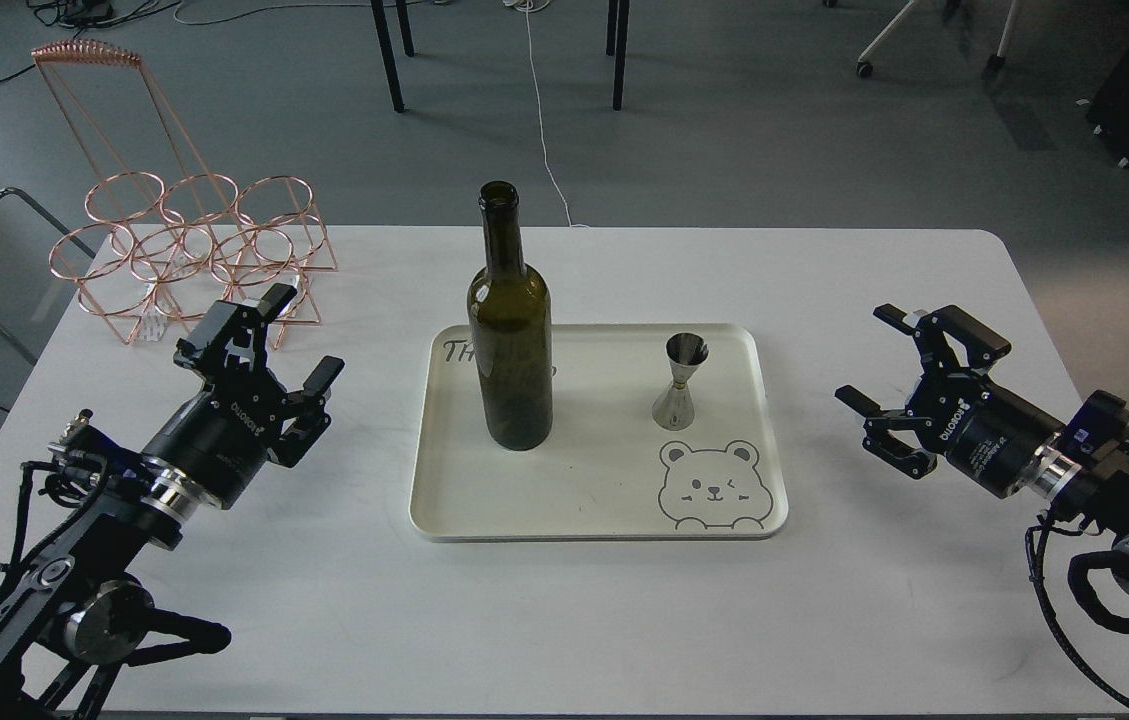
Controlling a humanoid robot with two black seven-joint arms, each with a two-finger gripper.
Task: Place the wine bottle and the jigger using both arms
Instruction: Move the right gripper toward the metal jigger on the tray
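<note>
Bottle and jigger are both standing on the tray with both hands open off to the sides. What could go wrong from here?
1. The wine bottle is tall, narrow and upright; an off-centre approach by the left hand could tip it.
2. The jigger is small, shiny and hourglass-shaped, so the right hand may slip on it or knock it over.
3. The tray is light-looking; a sideways push might slide it.

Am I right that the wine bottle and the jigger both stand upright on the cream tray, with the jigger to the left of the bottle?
Not quite. In the head view the jigger stands to the right of the wine bottle, not the left. Both do stand upright on the cream tray.
</note>
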